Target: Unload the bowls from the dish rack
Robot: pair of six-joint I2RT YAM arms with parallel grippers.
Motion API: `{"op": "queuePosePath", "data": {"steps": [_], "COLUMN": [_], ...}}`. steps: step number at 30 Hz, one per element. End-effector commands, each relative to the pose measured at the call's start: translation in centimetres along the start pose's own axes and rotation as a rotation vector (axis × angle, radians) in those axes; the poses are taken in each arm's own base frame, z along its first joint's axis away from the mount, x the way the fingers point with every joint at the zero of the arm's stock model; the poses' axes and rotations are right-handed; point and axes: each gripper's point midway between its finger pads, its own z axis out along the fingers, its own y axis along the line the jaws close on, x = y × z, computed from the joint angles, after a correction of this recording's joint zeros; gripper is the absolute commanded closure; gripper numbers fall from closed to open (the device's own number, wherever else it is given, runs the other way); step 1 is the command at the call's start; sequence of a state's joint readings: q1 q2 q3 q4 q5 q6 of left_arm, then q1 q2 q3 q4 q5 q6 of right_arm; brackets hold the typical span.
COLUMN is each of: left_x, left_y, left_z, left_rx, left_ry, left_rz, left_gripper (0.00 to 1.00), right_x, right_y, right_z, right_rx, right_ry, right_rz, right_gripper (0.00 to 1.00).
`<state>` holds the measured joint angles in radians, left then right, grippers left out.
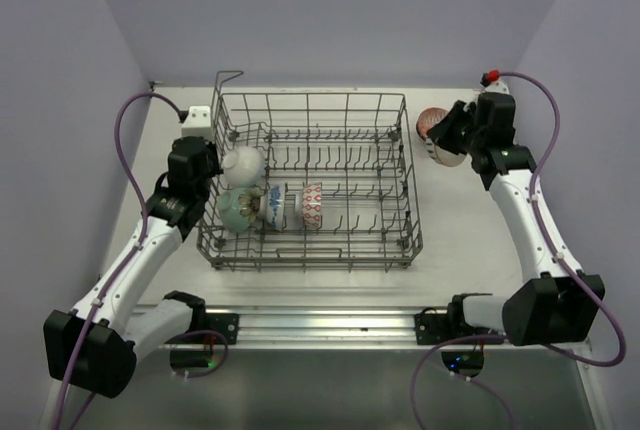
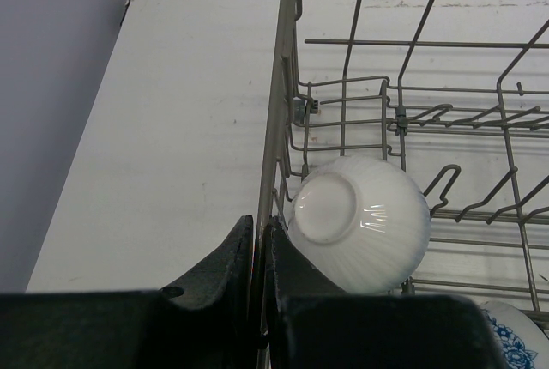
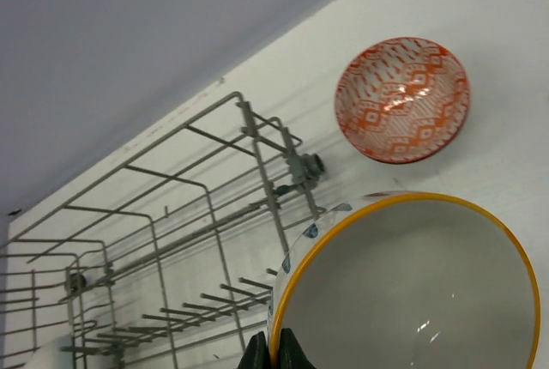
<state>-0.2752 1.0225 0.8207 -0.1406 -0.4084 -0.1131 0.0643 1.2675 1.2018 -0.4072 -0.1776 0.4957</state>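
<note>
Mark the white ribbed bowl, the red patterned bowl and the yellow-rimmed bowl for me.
white ribbed bowl (image 2: 364, 227), left wrist view, outer wall beside its foot.
red patterned bowl (image 3: 401, 99), right wrist view, middle of its patterned face.
yellow-rimmed bowl (image 3: 412, 292), right wrist view, its plain inside.

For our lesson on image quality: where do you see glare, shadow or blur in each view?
Left wrist view: bright glints on the white bowl; near fingers dark and soft. Right wrist view: glare spots on the red patterned bowl and inside the yellow-rimmed bowl. Top view: even light, no harsh shadows around the dish rack.
</note>
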Motion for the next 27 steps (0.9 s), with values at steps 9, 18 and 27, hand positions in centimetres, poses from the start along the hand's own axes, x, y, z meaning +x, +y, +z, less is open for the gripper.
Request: {"op": "queuePosePath", "data": {"steps": [9, 18, 27], "left_x": [-0.1, -0.2, -0.5], "left_y": [0.9, 0.5, 0.2], "left_z": [0.1, 0.0, -0.1], "left_rx": [-0.059, -0.034, -0.011], "left_ry": [0.008, 0.005, -0.002], "left_rz": [-0.043, -0.042, -0.046], "left_gripper": [1.0, 1.0, 1.0], "right_x": [2.2, 5.3, 2.4], "right_y": [-11.3, -14.2, -13.7], "right_z": [3.9, 7.3, 8.4], "right_rx": [0.369, 0.434, 0.445], "right_ry": [0.063, 0.156, 0.131], "right_rz": [0.018, 0.029, 0.013], "right_gripper": [1.0, 1.0, 1.0]}}
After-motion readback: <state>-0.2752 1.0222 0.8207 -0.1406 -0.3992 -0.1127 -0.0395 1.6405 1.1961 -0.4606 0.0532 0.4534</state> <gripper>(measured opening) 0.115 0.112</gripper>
